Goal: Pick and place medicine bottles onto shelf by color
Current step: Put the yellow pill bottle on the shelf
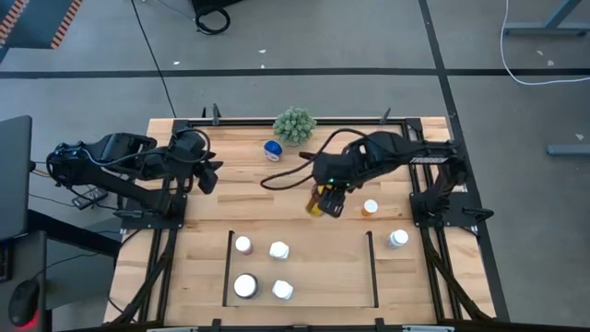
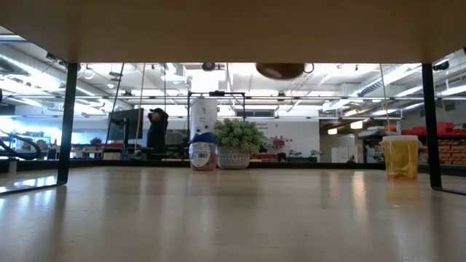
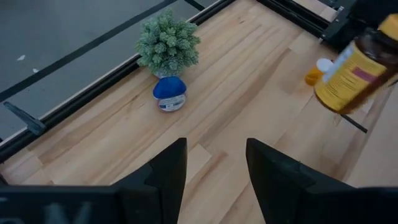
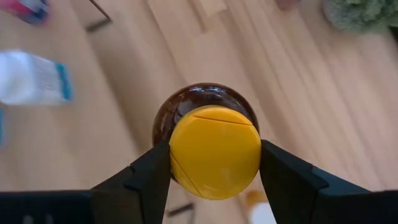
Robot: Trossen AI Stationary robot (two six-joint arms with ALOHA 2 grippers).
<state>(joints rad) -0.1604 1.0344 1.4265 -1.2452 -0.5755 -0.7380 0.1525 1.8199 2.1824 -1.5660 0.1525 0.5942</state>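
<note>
A large amber medicine bottle [image 1: 317,205] with a yellow cap hangs over the middle of the table, and my right gripper [image 1: 329,195] is shut on it. Its round brown underside [image 2: 280,70] shows high above the tabletop. My left gripper [image 3: 214,177] is open and holds nothing, raised at the table's left side [image 1: 208,175]. A blue bottle [image 1: 273,149] stands on its base at the far side. The shelf [image 1: 228,267], a bay marked by black strips, holds several white-capped bottles [image 1: 278,250]. My right gripper pinches the yellow cap [image 4: 214,151] by two opposite sides, one finger [image 4: 152,174] on each. The fingers come from above, slanting down. The bottle's amber body [image 3: 348,71] hangs below them, tilted and lifted clear of the table.
A green spiky plant ball [image 1: 294,124] sits at the far edge beside the blue bottle. A small orange bottle [image 1: 371,207] and a white bottle [image 1: 398,239] stand right of the shelf. A black frame [image 1: 433,249] borders the table. A person [image 2: 156,131] stands in the room beyond.
</note>
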